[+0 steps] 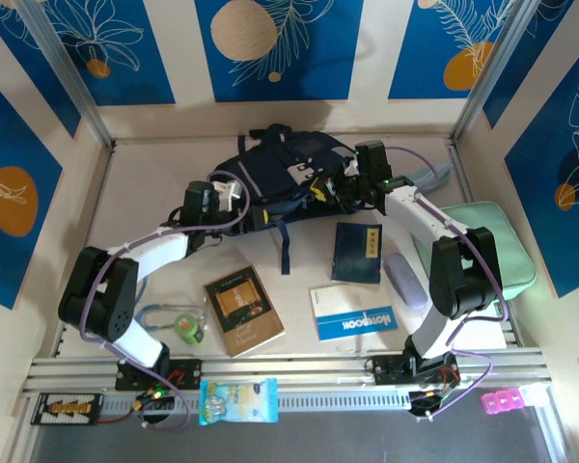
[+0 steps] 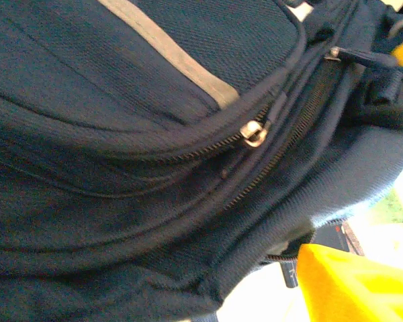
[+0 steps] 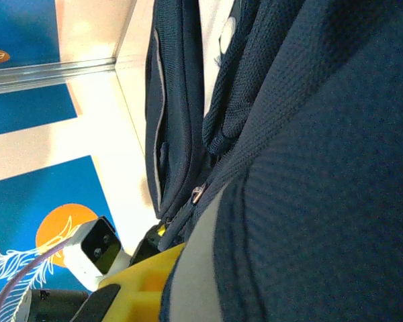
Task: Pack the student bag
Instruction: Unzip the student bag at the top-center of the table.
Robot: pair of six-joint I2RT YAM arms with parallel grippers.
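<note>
The student bag [image 1: 288, 166], navy blue with a grey-white patch, lies at the back middle of the table with a dark strap trailing toward me. My left gripper [image 1: 232, 195] presses against its left side. In the left wrist view the bag's fabric [image 2: 121, 168] and a zip pull [image 2: 255, 134] fill the frame; one yellow finger [image 2: 352, 285] shows at the lower right and the tip of the other at the upper right edge. My right gripper [image 1: 350, 189] is at the bag's right side. Its yellow finger [image 3: 138, 285] lies tight against a fold of bag fabric [image 3: 309, 201], shut on it.
In front of the bag lie a navy notebook [image 1: 357, 253], a blue-and-white notebook [image 1: 352, 311], a brown book [image 1: 243, 309] and a lilac case [image 1: 405, 280]. The mint-green zip case [image 1: 492, 246] sits at the right. A green roll [image 1: 188, 326] and a snack packet [image 1: 237, 400] lie near the front.
</note>
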